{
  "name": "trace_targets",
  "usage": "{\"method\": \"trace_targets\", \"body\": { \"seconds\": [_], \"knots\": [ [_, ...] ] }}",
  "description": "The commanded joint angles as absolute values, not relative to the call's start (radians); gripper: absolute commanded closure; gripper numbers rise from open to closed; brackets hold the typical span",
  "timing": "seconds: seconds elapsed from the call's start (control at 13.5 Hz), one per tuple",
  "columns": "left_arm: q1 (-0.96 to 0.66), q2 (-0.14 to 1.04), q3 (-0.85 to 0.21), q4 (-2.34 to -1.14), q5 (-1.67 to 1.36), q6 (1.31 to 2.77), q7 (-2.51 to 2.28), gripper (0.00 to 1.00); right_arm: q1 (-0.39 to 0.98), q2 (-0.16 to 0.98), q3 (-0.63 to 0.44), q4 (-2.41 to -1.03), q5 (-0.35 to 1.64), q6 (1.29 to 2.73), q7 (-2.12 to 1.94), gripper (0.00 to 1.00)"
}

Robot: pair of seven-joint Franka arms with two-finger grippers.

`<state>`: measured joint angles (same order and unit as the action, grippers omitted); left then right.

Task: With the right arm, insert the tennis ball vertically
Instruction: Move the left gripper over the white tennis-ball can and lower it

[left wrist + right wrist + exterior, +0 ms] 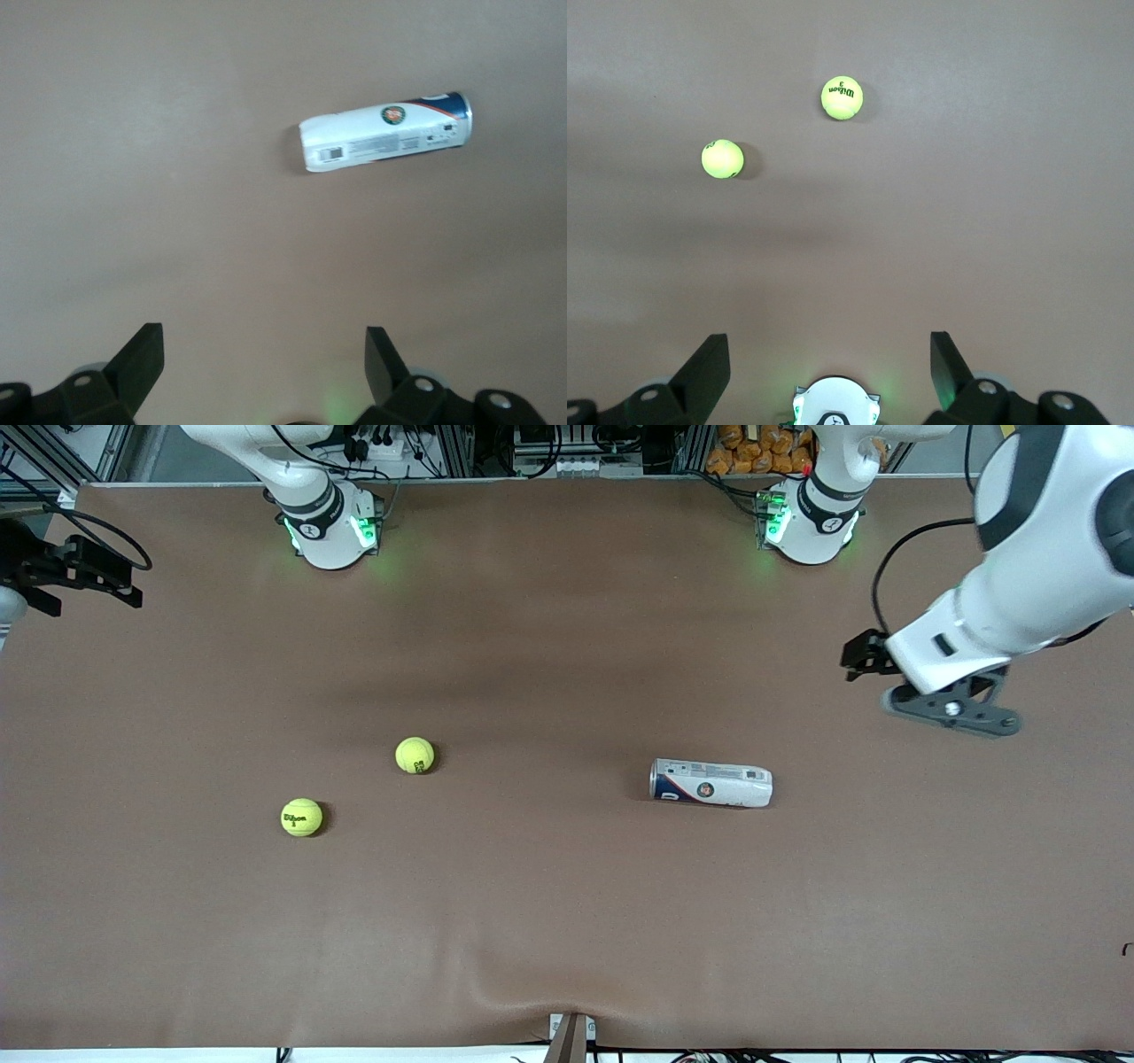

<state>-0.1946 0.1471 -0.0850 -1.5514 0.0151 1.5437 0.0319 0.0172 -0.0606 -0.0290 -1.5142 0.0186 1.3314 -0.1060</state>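
Two yellow-green tennis balls lie on the brown table. One marked Wilson (301, 817) is nearer the front camera. The other (415, 755) is beside it, farther back. Both show in the right wrist view, the Wilson ball (842, 97) and the other ball (722, 159). A white and blue ball can (711, 783) lies on its side toward the left arm's end; it also shows in the left wrist view (385, 131). My right gripper (828, 341) is open, empty and high, well away from the balls; it shows at the front view's edge (89, 584). My left gripper (952, 708) (264, 332) is open and empty, up in the air and apart from the can.
The right arm's base (328, 522) (833, 403) and the left arm's base (811, 522), both lit green, stand along the table's back edge. The brown table mat (567, 921) has a small wrinkle at its front edge.
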Motion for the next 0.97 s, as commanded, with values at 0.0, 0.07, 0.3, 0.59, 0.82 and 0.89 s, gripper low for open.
{"method": "trace_targets", "body": {
  "seconds": [0.0, 0.07, 0.3, 0.59, 0.82, 0.89],
  "knots": [
    [-0.262, 0.189, -0.080, -1.540, 0.052, 1.549, 0.035, 0.00, 0.008, -0.054, -0.021, -1.499, 0.020, 1.315, -0.095, 0.00],
    [-0.288, 0.205, -0.081, -1.539, 0.064, 1.551, 0.035, 0.00, 0.008, -0.054, -0.021, -1.499, 0.020, 1.316, -0.095, 0.00],
    [-0.327, 0.265, -0.086, -1.534, 0.067, 1.562, 0.044, 0.00, 0.008, -0.054, -0.021, -1.499, 0.020, 1.315, -0.094, 0.00],
    [-0.356, 0.325, -0.087, -1.537, 0.081, 1.589, 0.138, 0.00, 0.008, -0.054, -0.021, -1.499, 0.020, 1.315, -0.095, 0.00],
    [-0.383, 0.368, -0.089, -1.539, 0.139, 1.598, 0.215, 0.00, 0.006, -0.054, -0.021, -1.499, 0.020, 1.315, -0.094, 0.00],
    [-0.394, 0.377, -0.090, -1.539, 0.168, 1.603, 0.245, 0.00, 0.006, -0.054, -0.021, -1.499, 0.020, 1.315, -0.094, 0.00]
  ]
}}
